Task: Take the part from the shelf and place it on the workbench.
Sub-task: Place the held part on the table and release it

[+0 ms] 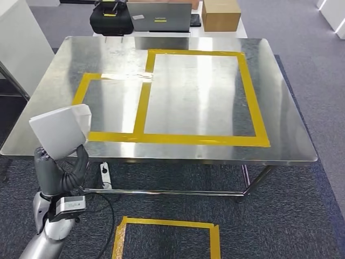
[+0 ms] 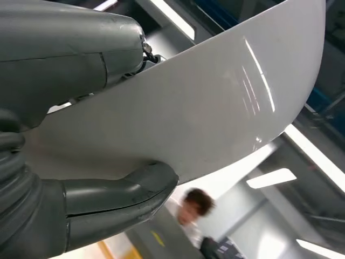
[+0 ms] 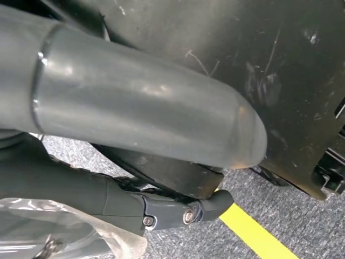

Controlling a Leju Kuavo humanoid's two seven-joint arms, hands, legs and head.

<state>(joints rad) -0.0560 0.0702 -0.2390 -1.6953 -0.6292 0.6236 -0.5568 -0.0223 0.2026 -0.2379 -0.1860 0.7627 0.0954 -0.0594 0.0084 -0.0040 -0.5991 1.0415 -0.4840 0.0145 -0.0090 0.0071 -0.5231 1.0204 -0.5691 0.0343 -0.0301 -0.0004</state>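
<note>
So your left hand has got the white part pinched between the thumb and the darker fingers, and it's holding it up at the near left corner of the steel workbench, with its near end just at the table's rim and the rest over the bench top. In the left wrist view you can see the thumb pressed on one face of the curved white panel and fingers on the other. The bench top has two yellow tape rectangles, a small one on the left and a bigger one next to it, both with bare metal inside. Behind the bench there's a black bag, a laptop and a cardboard box. Under the near edge a power strip and cable sit on the carpet, plus another yellow tape outline on the floor. Your right hand is down by the floor; can't tell whether it's spread or curled from that close-up.
</note>
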